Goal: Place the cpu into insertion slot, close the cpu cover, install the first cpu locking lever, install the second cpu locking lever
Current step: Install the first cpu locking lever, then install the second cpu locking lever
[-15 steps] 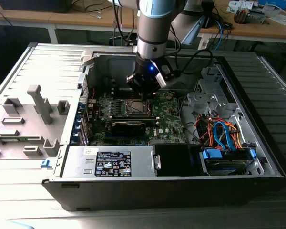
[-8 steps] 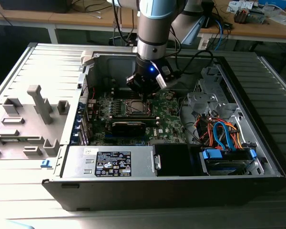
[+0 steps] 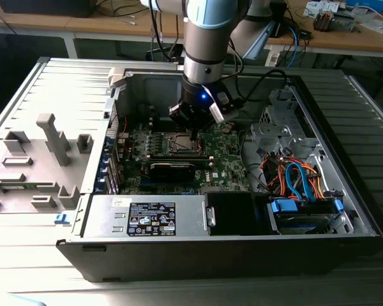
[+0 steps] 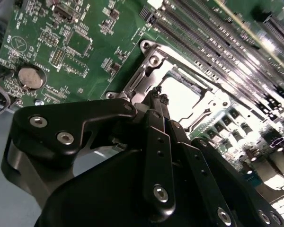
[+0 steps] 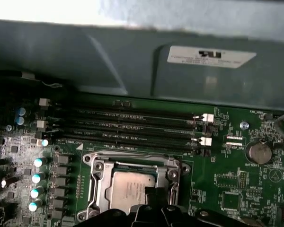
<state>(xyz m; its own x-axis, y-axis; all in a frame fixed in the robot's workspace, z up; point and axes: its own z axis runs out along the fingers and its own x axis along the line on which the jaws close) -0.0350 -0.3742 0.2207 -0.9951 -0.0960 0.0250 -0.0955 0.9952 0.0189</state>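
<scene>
The cpu (image 5: 132, 189) sits in the insertion slot (image 5: 100, 166) w/ the cpu cover (image 5: 173, 175) lying flat around it, framing the silvery top. So placing and covering look done; I'd judge the lever step is in hand. The gripper (image 4: 158, 94) hangs right over the socket edge, fingers pinched nearly together, nothing visibly held. Next move likely needs a precise push on a thin lever, w/ memory slots (image 5: 132, 125) close by.

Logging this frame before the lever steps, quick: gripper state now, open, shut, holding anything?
Gripper: shut, fingertips pressed together with nothing between them, poised at the edge of the cpu cover, which lies closed over the cpu.
</scene>
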